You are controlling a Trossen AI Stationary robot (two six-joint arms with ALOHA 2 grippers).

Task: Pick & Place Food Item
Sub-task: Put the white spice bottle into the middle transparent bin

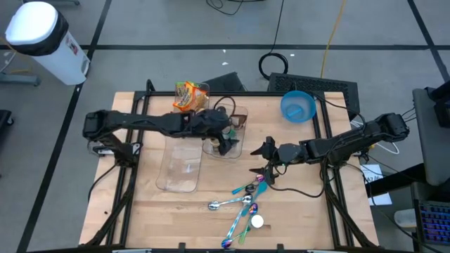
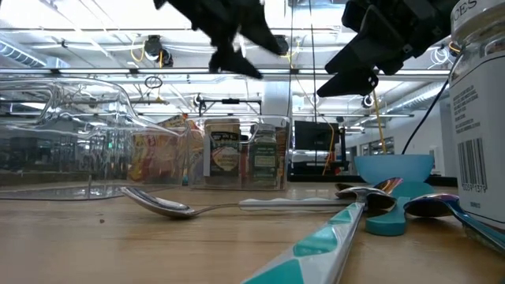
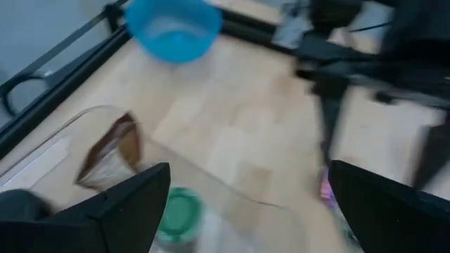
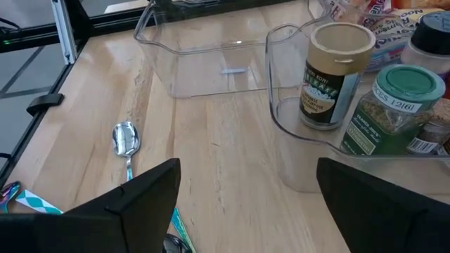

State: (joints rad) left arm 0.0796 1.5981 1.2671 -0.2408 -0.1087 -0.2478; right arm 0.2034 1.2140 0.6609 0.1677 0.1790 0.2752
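A clear bin [image 1: 226, 135] at the table's middle holds spice jars standing upright: a beige-lidded jar [image 4: 336, 74] and a green-lidded jar [image 4: 394, 109] among them. The green lid [image 3: 179, 212] lies just below my left gripper [image 3: 246, 204], which hovers open above the bin [image 1: 226, 144] and touches nothing. My right gripper [image 4: 246, 193] stands open above the bare wood to the right of the bin [image 1: 266, 158], nothing between its fingers. A colourful snack bag [image 1: 190, 95] stands at the far side, in a clear bin.
An empty clear bin [image 1: 179, 166] lies left of the jar bin. A blue bowl [image 1: 298, 105] sits at the far right. Several spoons [image 1: 242, 200] and a white-topped jar are near the front edge. Black rails [image 1: 327, 140] frame the table.
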